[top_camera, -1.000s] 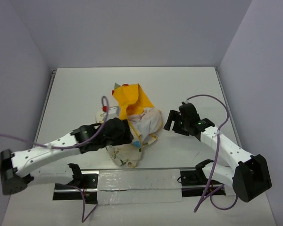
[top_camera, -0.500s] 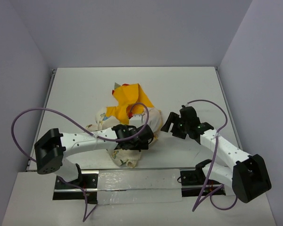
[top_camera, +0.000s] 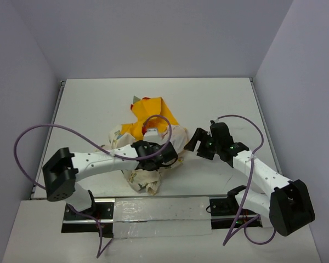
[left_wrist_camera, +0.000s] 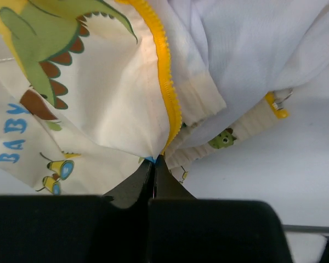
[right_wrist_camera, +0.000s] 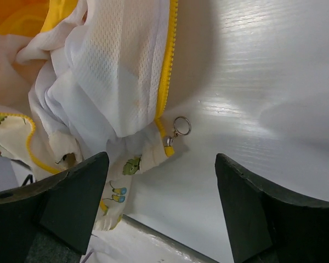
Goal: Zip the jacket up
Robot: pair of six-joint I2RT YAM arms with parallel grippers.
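The jacket [top_camera: 151, 114] lies crumpled at the table's middle, cream printed fabric with yellow-orange lining showing at the back. My left gripper [top_camera: 172, 158] reaches over it from the left. In the left wrist view this gripper [left_wrist_camera: 153, 160] is shut on a corner of the cream fabric at the lower end of the yellow zipper teeth [left_wrist_camera: 165, 71]. My right gripper [top_camera: 194, 143] hovers just right of the jacket, open. Its fingers [right_wrist_camera: 77, 197] stand wide either side of the zipper slider with a metal ring [right_wrist_camera: 179, 128], which lies on the table at the jacket's edge, untouched.
White walls close in the table at the back and both sides. A clear plastic strip [top_camera: 153, 211] runs along the near edge between the arm bases. Purple cables [top_camera: 38, 137] loop above both arms.
My left arm came down onto the jacket and its gripper closed on the fabric corner by the zipper. The cream fabric bunched up a little. My right gripper edged slightly nearer the jacket.
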